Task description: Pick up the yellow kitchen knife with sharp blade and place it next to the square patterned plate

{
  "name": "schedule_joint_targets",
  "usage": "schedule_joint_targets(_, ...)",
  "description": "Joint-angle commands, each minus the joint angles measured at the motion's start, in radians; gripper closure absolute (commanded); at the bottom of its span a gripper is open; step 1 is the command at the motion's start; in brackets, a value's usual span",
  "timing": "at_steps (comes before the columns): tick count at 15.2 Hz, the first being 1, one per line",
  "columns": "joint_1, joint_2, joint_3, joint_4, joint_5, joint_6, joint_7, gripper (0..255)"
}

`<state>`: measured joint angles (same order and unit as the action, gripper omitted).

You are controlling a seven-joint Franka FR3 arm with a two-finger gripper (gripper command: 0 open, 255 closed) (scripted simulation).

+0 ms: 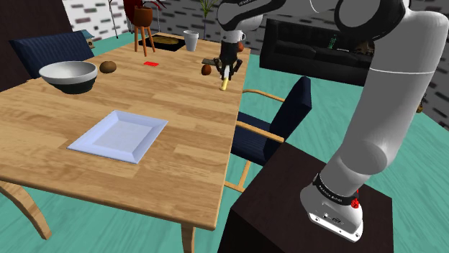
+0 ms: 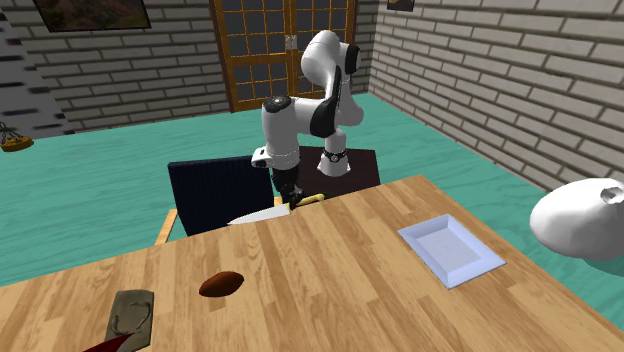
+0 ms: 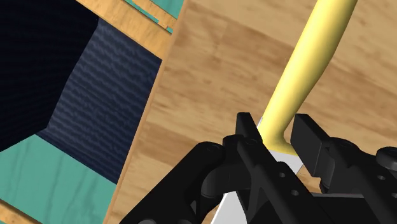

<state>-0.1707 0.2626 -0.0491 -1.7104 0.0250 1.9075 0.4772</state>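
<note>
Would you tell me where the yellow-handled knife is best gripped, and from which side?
Grip the knife by its yellow handle, close to the blade, coming from above. It lies level at the edge of the table, and the handle is narrow and blunt.

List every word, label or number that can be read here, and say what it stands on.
No text here can be read.
Lettering on the black band at the arm's base: too small to read.
Marks on the arm's upper link: too blurred.
Yellow knife: no lettering.
</note>
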Motion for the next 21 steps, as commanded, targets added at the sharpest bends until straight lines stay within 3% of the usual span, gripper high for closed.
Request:
schedule_joint_targets(1, 0.021, -0.036, 0.012, -0.052, -0.002, 0.016, 0.033, 255)
schedule_joint_targets(11, 0.14, -0.194, 0.101, -0.262, 0.0, 0.073, 0.239, 255)
schedule_joint_targets(21, 0.259, -0.265, 0.215, -0.352, 0.019, 0.099, 0.462, 255)
